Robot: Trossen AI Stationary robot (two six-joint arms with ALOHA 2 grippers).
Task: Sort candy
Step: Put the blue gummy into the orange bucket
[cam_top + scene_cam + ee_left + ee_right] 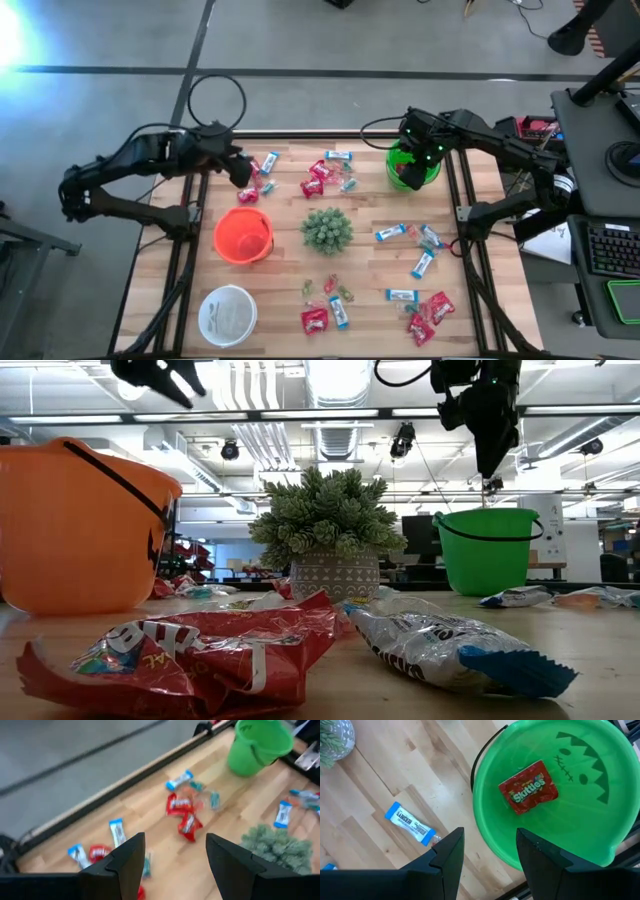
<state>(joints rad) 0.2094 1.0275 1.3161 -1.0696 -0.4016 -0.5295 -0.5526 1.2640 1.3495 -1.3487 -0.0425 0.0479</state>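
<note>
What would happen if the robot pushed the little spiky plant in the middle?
The spiky plant sits in a squat, flat-bottomed pot, so it would probably slide rather than roll. Its bushy top looks wider than the pot, so a high push might tip it. Nearby candy could get shoved along.

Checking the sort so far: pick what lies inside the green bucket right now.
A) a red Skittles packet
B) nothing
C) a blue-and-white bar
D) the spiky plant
A: the right wrist view looks down into the green bucket and shows one red Skittles packet on its floor, with the right gripper open above the rim.
</note>
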